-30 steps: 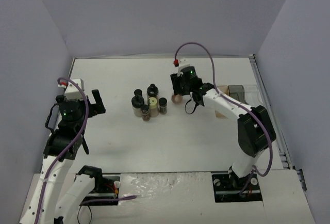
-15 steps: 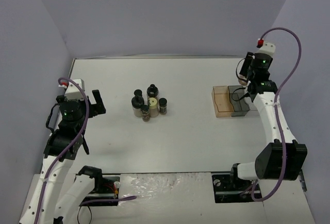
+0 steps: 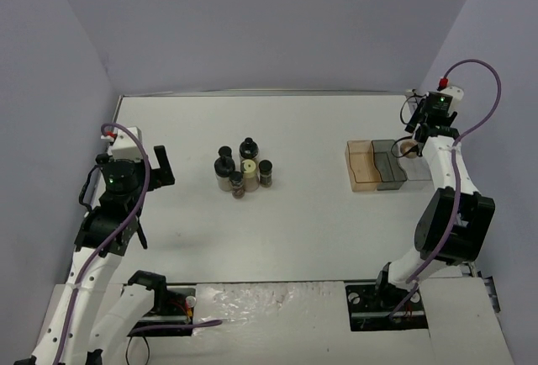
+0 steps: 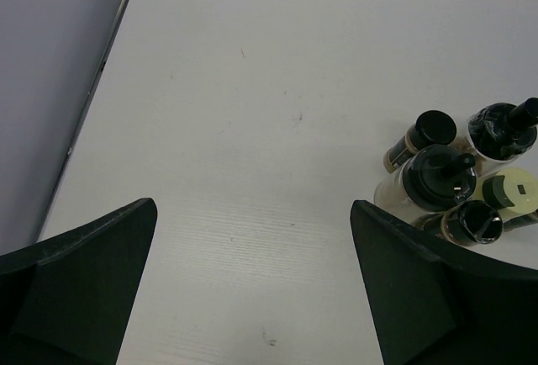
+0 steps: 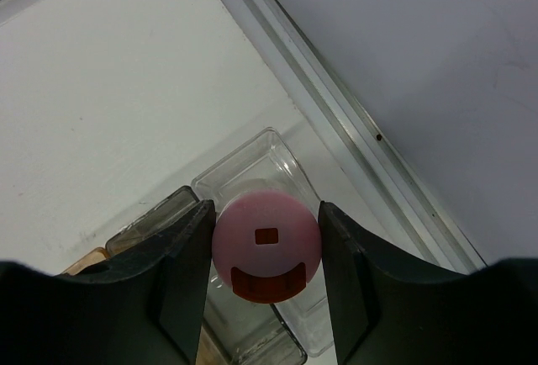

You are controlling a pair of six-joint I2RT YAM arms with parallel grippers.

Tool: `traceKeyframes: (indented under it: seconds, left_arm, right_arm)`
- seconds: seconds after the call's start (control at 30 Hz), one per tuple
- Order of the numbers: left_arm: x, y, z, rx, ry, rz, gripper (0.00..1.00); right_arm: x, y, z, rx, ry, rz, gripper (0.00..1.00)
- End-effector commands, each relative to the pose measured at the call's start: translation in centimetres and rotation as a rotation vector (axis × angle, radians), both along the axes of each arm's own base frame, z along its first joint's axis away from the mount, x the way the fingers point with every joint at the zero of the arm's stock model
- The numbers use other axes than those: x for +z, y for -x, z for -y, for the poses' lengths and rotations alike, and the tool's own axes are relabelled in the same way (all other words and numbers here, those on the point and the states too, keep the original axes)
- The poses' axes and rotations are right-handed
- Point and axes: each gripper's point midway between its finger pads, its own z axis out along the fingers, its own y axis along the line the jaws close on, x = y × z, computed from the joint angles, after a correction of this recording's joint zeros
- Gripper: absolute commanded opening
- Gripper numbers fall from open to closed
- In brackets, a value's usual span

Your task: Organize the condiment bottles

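Observation:
Several condiment bottles (image 3: pixel 244 167) stand clustered at the table's middle, most with black caps and one with a pale yellow cap (image 3: pixel 250 166). They also show at the right edge of the left wrist view (image 4: pixel 437 180). My right gripper (image 5: pixel 267 239) is shut on the pink-capped bottle (image 5: pixel 267 243), holding it over the clear end compartment (image 5: pixel 252 150) of the tray. In the top view the right gripper (image 3: pixel 410 136) is at the tray's right end. My left gripper (image 4: pixel 252 214) is open and empty, left of the cluster (image 3: pixel 160 166).
The compartment tray (image 3: pixel 361 167) lies at the right, with amber, grey (image 3: pixel 389 165) and clear sections. The table's raised right rail (image 5: pixel 353 121) runs just beyond it. The purple side wall stands close behind the right gripper.
My right arm has carried the pink-capped bottle from beside the cluster to the right, over the tray's clear end compartment. The left arm has barely shifted.

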Motion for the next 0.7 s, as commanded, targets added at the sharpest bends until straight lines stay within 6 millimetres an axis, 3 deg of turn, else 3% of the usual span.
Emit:
traceKeyframes:
  seconds: [0.0,0.23,0.67]
  left_arm:
    - [1.9,-1.0,0.0,0.008,0.001,0.069,0.97]
    - [1.8,-1.1,0.1,0.005,-0.001,0.064,0.97]
    - [1.9,-1.1,0.3,-0.006,0.004,0.067,0.97]
  right_arm:
    - [2.8,-1.4,1.9,-0.080,0.038,0.099,0.00]
    - [0.7,-1.9,2.9,-0.100,0.030,0.087,0.00]
    - [-3.0,-3.0,2.2,-0.046,0.012,0.121,0.00]
